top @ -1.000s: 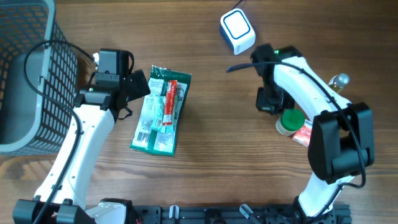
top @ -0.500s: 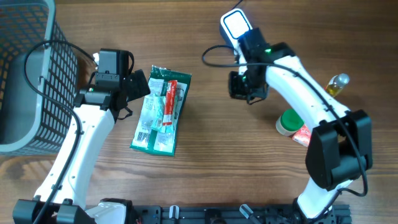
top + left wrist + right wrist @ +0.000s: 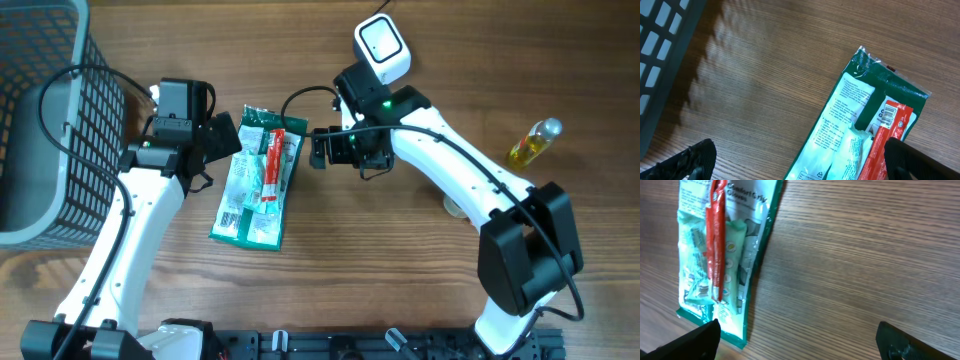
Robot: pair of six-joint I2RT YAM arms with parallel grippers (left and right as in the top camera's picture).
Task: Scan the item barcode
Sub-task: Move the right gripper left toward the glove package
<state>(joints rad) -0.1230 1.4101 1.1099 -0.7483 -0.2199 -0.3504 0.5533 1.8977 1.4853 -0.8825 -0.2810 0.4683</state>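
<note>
The item is a flat green and white packet with a red strip along it, lying on the wooden table. A white scanner with a blue-rimmed face stands at the back. My left gripper hovers over the packet's left upper edge; in the left wrist view it stands open, with the packet between and beyond its fingertips. My right gripper is just right of the packet's top corner. In the right wrist view it is open over bare wood, with the packet to the left.
A grey plastic basket fills the back left corner and shows at the left edge of the left wrist view. A small yellow bottle lies at the right. A pale round thing peeks from under the right arm.
My right arm has swung left from the right side of the table to the packet's top right corner, and its jaws have gone from shut to open. The left arm has not moved.
</note>
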